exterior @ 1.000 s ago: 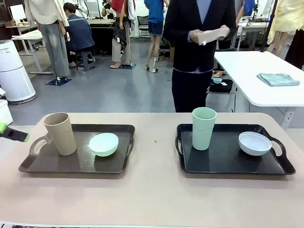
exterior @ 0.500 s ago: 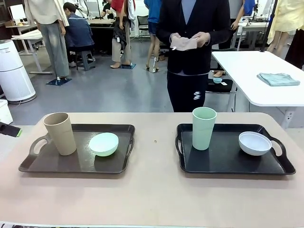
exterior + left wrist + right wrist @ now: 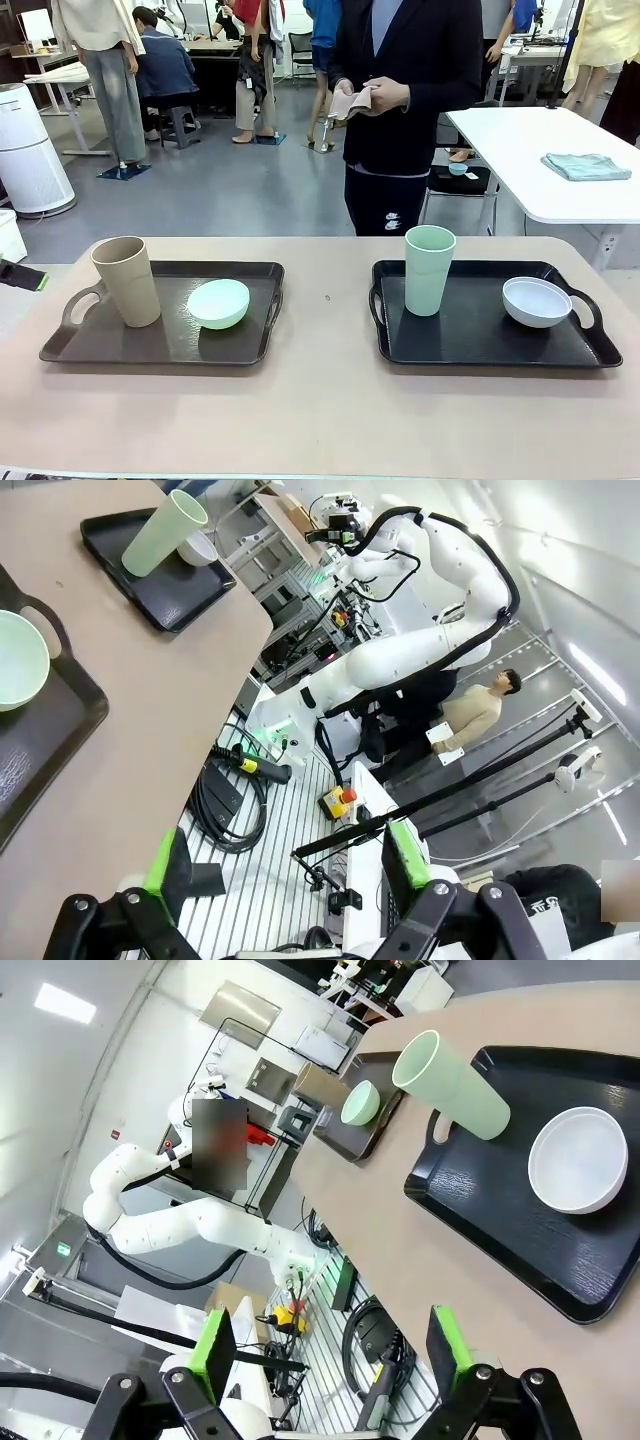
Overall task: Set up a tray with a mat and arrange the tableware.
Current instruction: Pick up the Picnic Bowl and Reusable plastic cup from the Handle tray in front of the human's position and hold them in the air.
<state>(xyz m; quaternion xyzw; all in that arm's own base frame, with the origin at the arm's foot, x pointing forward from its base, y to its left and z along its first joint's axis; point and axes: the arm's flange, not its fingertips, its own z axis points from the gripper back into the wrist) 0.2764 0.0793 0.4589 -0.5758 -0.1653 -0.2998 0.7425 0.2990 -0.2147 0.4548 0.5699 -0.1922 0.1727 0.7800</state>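
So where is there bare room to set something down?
Bare table between left tray and right tray, and along the near edge. On the right tray, open floor between pale green cup and white bowl. Left tray is tighter: tan cup beside mint green bowl.

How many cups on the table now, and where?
2. The tan cup stands upright on the left tray, left of the mint green bowl; the pale green cup on the right tray, left of the white bowl. Nothing seems hidden.
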